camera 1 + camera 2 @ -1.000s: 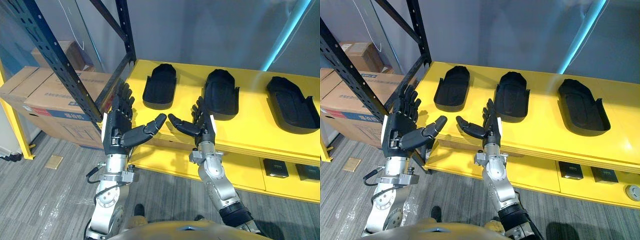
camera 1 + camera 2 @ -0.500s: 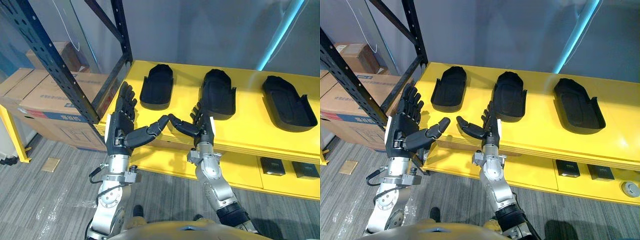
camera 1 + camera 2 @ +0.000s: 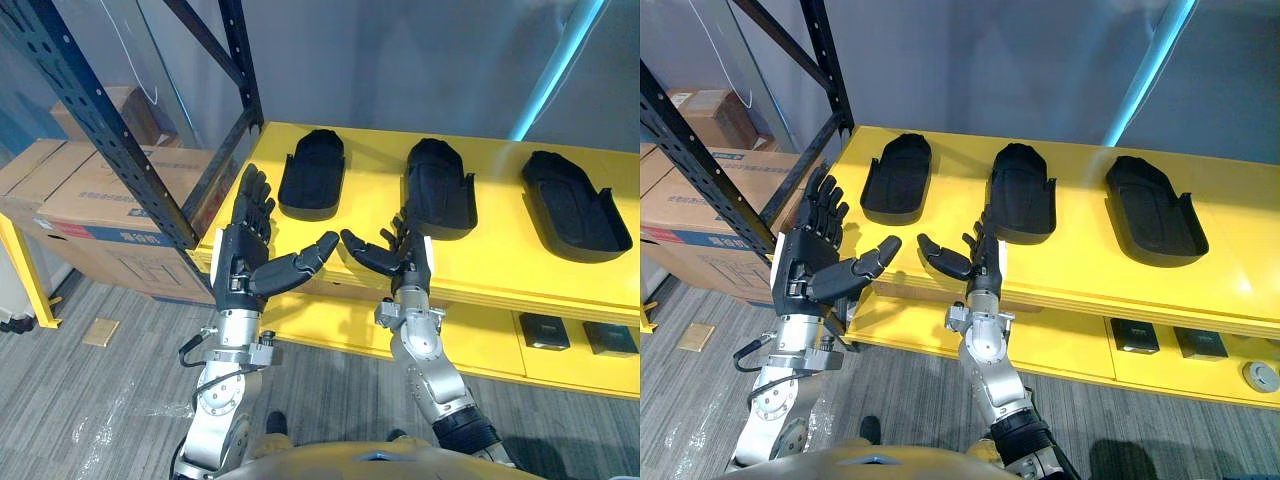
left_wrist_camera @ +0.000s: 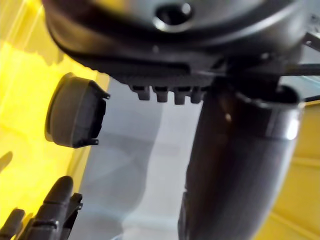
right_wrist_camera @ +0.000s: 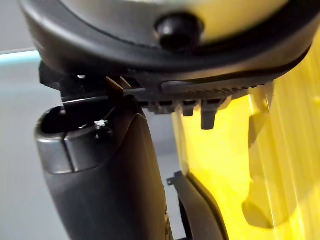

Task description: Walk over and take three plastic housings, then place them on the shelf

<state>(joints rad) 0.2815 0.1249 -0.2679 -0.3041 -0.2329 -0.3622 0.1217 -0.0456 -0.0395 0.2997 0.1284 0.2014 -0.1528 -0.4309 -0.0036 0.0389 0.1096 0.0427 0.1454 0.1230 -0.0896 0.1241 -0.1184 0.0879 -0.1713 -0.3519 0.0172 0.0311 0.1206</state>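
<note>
Three black plastic housings lie in a row on the yellow shelf top (image 3: 500, 255): the left housing (image 3: 312, 174), the middle housing (image 3: 438, 187) and the right housing (image 3: 576, 205). My left hand (image 3: 243, 255) is raised in front of the shelf's near left corner, fingers straight and thumb pointing right, holding nothing. My right hand (image 3: 408, 258) stands upright just before the shelf edge, below the middle housing, fingers straight and thumb pointing left toward the other thumb. In the left wrist view one housing (image 4: 75, 116) shows on end against the yellow shelf.
A black steel rack upright (image 3: 90, 120) and its diagonal brace stand at the left of the shelf. Cardboard boxes (image 3: 90, 215) sit on the floor behind it. Small dark boxes (image 3: 545, 330) rest on the lower yellow shelf at the right. Grey carpet lies below.
The thumbs, almost touching half a second ago, have drawn slightly apart. Over the second the camera has edged closer to the shelf. The housings have not moved.
</note>
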